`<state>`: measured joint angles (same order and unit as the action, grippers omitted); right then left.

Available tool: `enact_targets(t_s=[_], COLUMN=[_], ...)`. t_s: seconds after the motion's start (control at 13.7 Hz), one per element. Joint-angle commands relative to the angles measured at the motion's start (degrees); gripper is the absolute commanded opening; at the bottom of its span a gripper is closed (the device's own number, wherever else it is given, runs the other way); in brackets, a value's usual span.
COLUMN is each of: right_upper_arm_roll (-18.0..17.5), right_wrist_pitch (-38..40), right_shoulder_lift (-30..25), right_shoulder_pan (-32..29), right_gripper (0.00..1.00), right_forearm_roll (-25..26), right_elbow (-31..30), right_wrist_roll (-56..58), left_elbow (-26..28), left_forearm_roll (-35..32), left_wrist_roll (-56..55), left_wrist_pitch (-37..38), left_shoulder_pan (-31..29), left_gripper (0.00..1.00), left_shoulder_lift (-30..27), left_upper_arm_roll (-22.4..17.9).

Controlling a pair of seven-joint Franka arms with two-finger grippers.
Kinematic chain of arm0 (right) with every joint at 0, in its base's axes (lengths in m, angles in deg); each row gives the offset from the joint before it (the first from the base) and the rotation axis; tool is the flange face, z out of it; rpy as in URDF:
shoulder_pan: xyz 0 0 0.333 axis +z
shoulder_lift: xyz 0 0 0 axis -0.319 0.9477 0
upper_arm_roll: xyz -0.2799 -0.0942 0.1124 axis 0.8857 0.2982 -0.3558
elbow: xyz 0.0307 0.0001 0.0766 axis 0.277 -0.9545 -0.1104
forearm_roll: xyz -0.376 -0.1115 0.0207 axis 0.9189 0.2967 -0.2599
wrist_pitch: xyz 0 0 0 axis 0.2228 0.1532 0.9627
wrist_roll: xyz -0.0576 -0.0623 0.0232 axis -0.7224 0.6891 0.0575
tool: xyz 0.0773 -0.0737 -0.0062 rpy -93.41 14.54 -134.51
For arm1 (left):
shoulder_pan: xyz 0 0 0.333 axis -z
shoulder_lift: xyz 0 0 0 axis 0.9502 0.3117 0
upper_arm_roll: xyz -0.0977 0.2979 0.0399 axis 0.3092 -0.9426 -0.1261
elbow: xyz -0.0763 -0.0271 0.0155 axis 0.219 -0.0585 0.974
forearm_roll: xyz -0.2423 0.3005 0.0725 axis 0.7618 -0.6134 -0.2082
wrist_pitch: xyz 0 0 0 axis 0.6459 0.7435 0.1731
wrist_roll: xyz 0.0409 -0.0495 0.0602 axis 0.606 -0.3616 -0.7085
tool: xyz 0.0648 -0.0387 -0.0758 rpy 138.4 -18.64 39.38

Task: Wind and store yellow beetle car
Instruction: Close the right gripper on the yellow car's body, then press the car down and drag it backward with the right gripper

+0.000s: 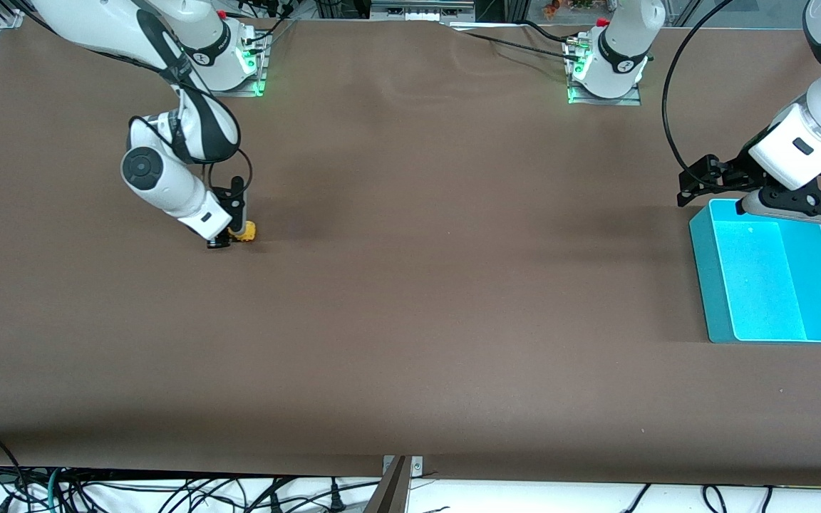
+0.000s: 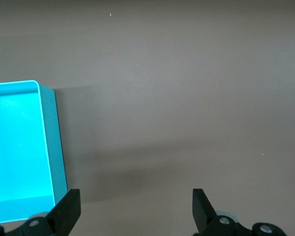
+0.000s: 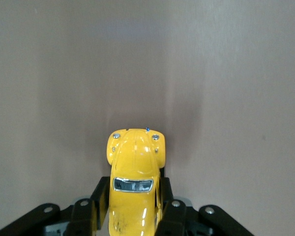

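Yellow beetle car (image 3: 135,189) clamped in my right gripper (image 1: 234,235), seemingly on table | winding step; next: shift it a little along the table, let go | left gripper (image 2: 136,209) spread, waiting over bin rim.

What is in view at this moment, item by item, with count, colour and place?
car: 1, yellow, on the table toward the right arm's end, between the right gripper's fingers.
bin: 1, turquoise, toward the left arm's end of the table; nothing shows inside it.
table: 1, brown, under everything.
cables: several, dark, below the table's edge nearest the front camera.
right gripper: 1, black, down at the table, shut on the car's sides.
left gripper: 1, black, open, over the edge of the bin that lies farthest from the front camera; this arm waits.
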<state>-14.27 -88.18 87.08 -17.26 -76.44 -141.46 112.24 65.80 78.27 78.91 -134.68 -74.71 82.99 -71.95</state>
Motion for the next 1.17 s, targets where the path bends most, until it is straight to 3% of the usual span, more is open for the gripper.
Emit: enact_targets(t_s=[0.0, 0.66, 1.09], right_upper_arm_roll=[4.31, 10.64, 11.09], right_wrist_pitch=[-1.22, -0.34, 0.01], right_shoulder_lift=[1.85, 1.94, 2.29], right_shoulder_pan=[-0.64, -0.64, -2.84], right_gripper=[0.16, 0.16, 0.16], right_forearm_roll=[0.7, 0.7, 0.7], right_elbow=[-1.11, -1.11, -1.11], right_wrist_roll=[2.3, 9.76, 11.7], left_elbow=[-1.71, -1.71, -1.71], left_forearm_roll=[1.29, 1.29, 1.29], left_wrist_roll=[1.35, 1.44, 1.44], left_wrist_pitch=[1.03, 1.03, 1.12], left_shoulder_pan=[-0.12, -0.2, -0.2], left_gripper=[1.0, 1.0, 1.0], left_shoulder_lift=[0.73, 0.73, 0.73], left_upper_arm_roll=[0.01, 0.01, 0.01])
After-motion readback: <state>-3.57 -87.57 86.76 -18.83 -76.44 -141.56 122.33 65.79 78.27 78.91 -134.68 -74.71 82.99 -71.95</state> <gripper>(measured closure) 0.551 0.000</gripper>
